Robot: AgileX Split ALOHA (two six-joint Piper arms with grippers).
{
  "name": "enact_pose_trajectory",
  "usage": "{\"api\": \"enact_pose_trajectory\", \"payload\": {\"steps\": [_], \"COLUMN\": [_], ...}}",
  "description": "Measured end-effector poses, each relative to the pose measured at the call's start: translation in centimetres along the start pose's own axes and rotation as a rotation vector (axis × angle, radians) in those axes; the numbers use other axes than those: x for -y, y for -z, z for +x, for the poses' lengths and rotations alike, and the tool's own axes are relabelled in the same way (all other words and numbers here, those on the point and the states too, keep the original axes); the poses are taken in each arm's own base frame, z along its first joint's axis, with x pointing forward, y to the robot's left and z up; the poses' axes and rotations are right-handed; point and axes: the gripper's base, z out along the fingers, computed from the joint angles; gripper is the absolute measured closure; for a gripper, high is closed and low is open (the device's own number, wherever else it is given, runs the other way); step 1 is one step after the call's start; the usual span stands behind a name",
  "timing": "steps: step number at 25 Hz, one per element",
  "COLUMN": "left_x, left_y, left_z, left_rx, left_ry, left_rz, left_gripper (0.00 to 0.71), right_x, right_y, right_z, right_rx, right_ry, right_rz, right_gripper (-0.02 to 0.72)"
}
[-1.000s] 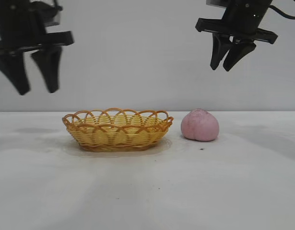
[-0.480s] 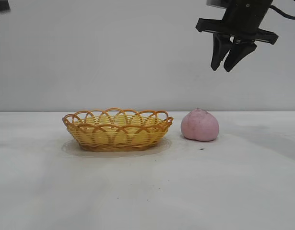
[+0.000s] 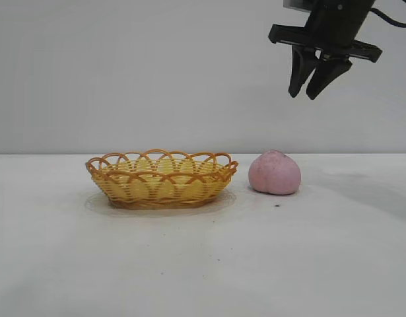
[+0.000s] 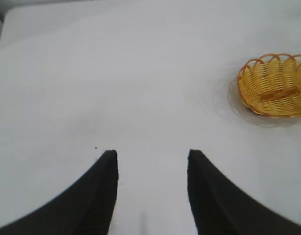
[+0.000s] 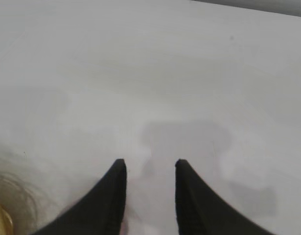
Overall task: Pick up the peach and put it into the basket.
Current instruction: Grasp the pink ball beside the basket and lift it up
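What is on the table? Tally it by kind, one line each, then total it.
Basket: 1
Peach: 1
Total: 2

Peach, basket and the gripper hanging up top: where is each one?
peach (image 3: 274, 173), exterior view, middle of its pink side.
basket (image 3: 162, 188), exterior view, front woven wall.
right gripper (image 3: 311, 84), exterior view, between its fingertips.

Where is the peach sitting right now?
In the exterior view the peach rests on the white table, just right of the basket and apart from it, below the raised right claw.
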Motion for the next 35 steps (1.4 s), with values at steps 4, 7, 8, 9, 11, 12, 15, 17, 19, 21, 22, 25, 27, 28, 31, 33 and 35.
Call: {"api": "enact_pose_trajectory", "payload": {"steps": [4,7,8,9,11,12,15,17,19,21,22,25,27,28,31,33,35], "left_x": [0.1,0.4,0.5,0.5,0.5,0.5,0.5,0.5,0.5,0.5,0.5,0.5,0.5,0.5,0.5,0.5,0.5], "left_y": [0.3,-0.1,-0.2,-0.4,-0.5,-0.5,-0.5,-0.5,-0.5,-0.5,-0.5,-0.5,-0.5,-0.5,-0.5,-0.5,-0.5], "left_z": [2.2,2.3,2.2,2.3,2.3,2.3,2.2,2.2,2.2,2.2,2.2,2.2,2.2,2.2,2.2,2.2,2.2], "left_rx": [-0.003,0.019,0.031,0.029,0.032,0.034,0.039,0.039,0.041,0.041,0.041,0.041,0.041,0.041,0.041,0.043,0.043], "left_ry": [-0.014,-0.047,-0.048,-0.045,-0.044,-0.037,-0.017,-0.013,-0.011,-0.011,-0.011,-0.011,-0.011,-0.011,-0.011,-0.011,-0.011], "left_rz": [0.004,0.028,0.038,0.044,0.045,0.045,0.041,0.040,0.039,0.039,0.039,0.039,0.039,0.039,0.039,0.039,0.039], "left_gripper": [0.375,0.375,0.375,0.375,0.375,0.375,0.375,0.315,0.214,0.140,0.139,0.193,0.294,0.336,0.439,0.422,0.448], "right_x": [-0.1,-0.1,-0.1,-0.1,-0.1,-0.2,-0.2,-0.2,-0.2,-0.2,-0.2,-0.3,-0.3,-0.3,-0.3,-0.3,-0.3], "right_y": [0.0,0.0,0.0,0.0,0.0,0.0,0.0,0.0,0.0,0.0,0.0,0.1,-0.1,-0.2,-0.9,-1.1,-1.1], "right_z": [0.1,0.1,0.1,0.2,0.3,0.4,0.5,0.5,0.6,0.7,0.7,1.0,1.3,1.5,1.9,2.0,2.0], "right_rx": [-0.006,-0.012,-0.014,-0.021,-0.034,-0.039,-0.050,-0.059,-0.066,-0.073,-0.077,-0.109,-0.139,-0.156,-0.190,-0.195,-0.195], "right_ry": [0.010,0.010,0.012,0.015,0.025,0.030,0.034,0.037,0.039,0.041,0.042,0.053,0.054,0.055,0.054,0.049,0.049], "right_rz": [-0.005,-0.007,-0.008,-0.010,-0.013,-0.014,-0.017,-0.020,-0.022,-0.024,-0.025,-0.034,-0.042,-0.045,-0.053,-0.059,-0.061], "right_gripper": [0.459,0.459,0.459,0.459,0.459,0.459,0.459,0.459,0.459,0.459,0.459,0.459,0.459,0.459,0.459,0.459,0.459]}}
